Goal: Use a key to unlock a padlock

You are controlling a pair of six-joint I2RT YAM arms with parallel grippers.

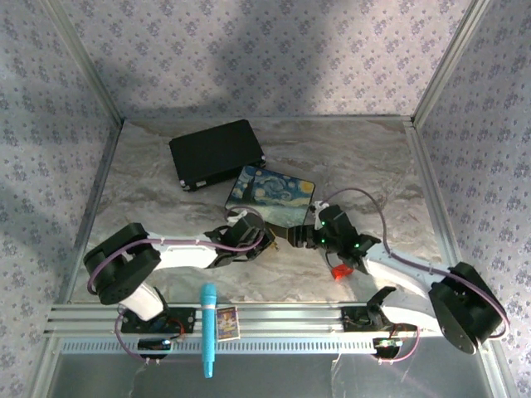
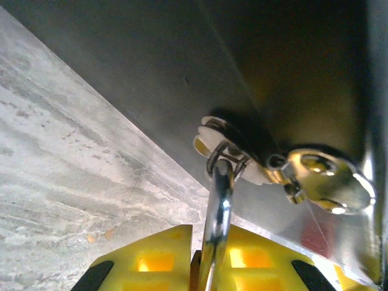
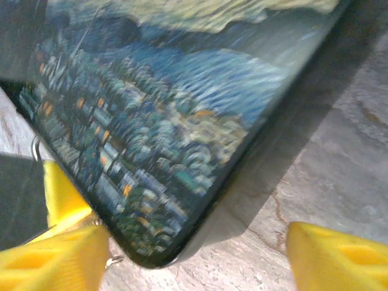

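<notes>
Near the middle of the worktop (image 1: 149,191) lies the painted box (image 1: 270,189), and the right gripper (image 3: 200,257) stands spread wide at its near corner, holding nothing. The left gripper (image 2: 209,242) pinches the padlock (image 2: 219,200) by its silver shackle, hooked through the box's clasp (image 2: 233,151). The round brass piece is part of that clasp.

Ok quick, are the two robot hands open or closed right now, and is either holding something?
Left gripper: closed, holding the padlock.
Right gripper: open, holding nothing.
</notes>
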